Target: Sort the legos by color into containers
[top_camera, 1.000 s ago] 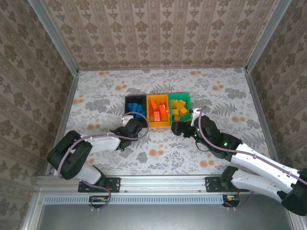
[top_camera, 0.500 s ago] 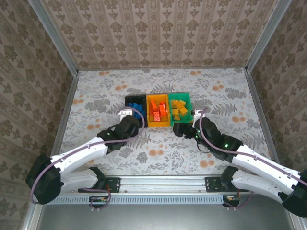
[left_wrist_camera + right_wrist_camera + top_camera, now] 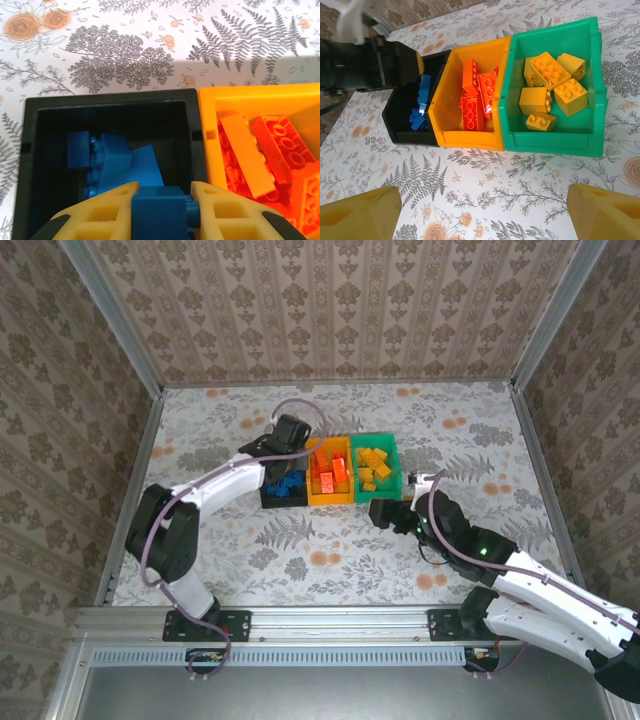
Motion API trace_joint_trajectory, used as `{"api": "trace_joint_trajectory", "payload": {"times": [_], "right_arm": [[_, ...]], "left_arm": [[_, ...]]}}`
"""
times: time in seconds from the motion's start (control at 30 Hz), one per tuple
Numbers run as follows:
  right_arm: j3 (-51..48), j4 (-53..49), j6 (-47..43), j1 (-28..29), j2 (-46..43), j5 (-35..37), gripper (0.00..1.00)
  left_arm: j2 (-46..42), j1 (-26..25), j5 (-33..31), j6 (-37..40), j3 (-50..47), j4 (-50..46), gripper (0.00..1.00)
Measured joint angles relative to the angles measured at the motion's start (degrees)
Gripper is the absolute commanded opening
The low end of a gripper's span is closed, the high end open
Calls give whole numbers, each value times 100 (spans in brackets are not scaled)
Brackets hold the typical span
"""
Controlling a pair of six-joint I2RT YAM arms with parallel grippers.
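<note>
Top view: three bins stand in a row, side walls touching, near the middle of the floral bench (image 3: 200, 420). From left to right they are the black bin (image 3: 283, 501), the orange bin (image 3: 330, 501) and the green bin (image 3: 376, 497).

The left arm reaches across to the black bin. The left gripper (image 3: 161, 210) is clamped on a single blue brick (image 3: 159, 204), held between its yellow fingers (image 3: 107, 215) over the black bin's open top.

Left wrist view: several blue bricks (image 3: 120, 165) lie loose on the black bin's floor. Beside it, red and orange bricks (image 3: 260, 150) are heaped in the orange bin.

Right wrist view: all three bins are seen from their near side. Yellow bricks (image 3: 550, 85) lie in the green bin, some flat and some tilted against one another. The black and green bins each hold one colour only.

The right gripper (image 3: 384, 512) hangs over bare bench just on the near side of the green bin, apart from it. Its jaws are spread wide with nothing between them, and the two finger tips sit at the lower corners of its own camera's view.

No brick lies loose on the bench in any view.
</note>
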Motion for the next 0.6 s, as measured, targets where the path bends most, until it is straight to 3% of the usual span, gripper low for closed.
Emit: {"api": "trace_joint_trajectory", "payload": {"times": [0.2,0.43,0.6], "right_arm": [[-50,-118,-2,-31,-155,96,89],[-52,-118,-2,-94,-162,138,92],[-83,-109,-2,-116,-162,201,97]], "left_arm": [[461,85,118,9,310,-50,25],[367,72,299,55,321,-35,65],[-514,-59,317,144,92,68,91]]}}
